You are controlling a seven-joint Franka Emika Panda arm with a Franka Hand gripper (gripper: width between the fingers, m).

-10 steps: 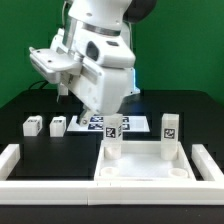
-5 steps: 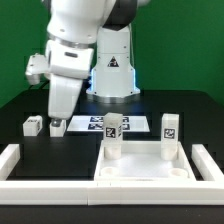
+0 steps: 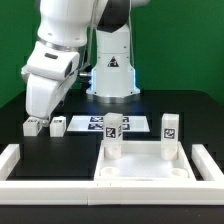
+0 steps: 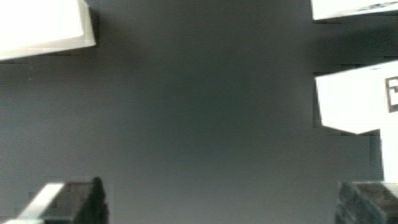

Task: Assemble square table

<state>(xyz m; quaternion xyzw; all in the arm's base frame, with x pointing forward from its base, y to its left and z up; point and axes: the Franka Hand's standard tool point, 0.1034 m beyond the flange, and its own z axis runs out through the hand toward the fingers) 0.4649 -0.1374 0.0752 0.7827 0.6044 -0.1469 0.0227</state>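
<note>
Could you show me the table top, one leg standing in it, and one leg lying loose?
Table top [image 3: 140,160]: exterior view, bare floor near its middle.
Standing leg [image 3: 169,138]: exterior view, its side just below the tag.
Loose leg [image 3: 33,126]: exterior view, its tagged face.

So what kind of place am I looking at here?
Probably a robotics lab test bench: a white robot arm over a black tabletop, a plain green backdrop, and a flat white marker board printed with black-and-white tags.
</note>
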